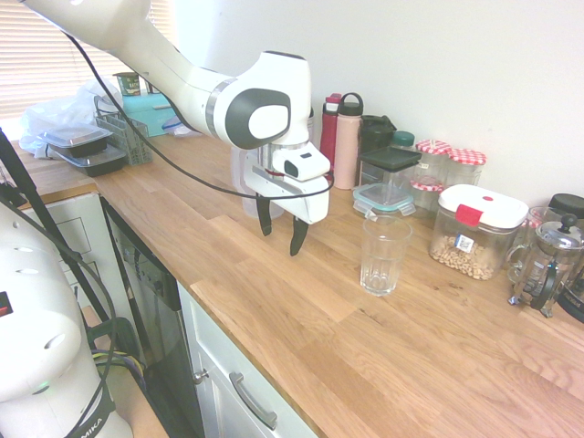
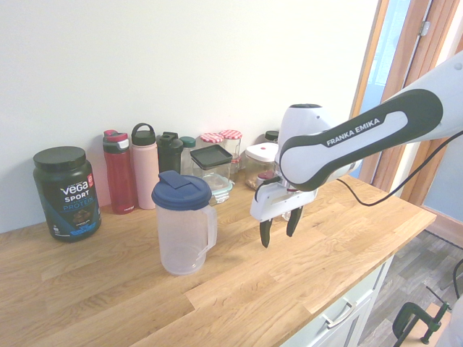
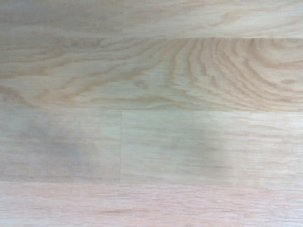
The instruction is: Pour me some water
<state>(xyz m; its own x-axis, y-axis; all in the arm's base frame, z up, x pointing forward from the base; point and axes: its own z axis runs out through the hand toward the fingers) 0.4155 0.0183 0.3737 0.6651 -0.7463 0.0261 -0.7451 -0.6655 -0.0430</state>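
Tool [image 2: 278,230] released, empty, pointing straight down above bare bench [image 2: 239,289]. Plastic jug [image 2: 183,224] with blue lid standing upright on the bench, just beside the tool, apparently empty though hard to tell through the cloudy wall. Empty drinking glass [image 1: 383,255] upright on the tool's other side, apart from it. Only wood grain [image 3: 151,113] in the wrist view.

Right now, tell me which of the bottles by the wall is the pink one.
The pink bottle with the black loop lid, standing between the red bottle and the black bottle.
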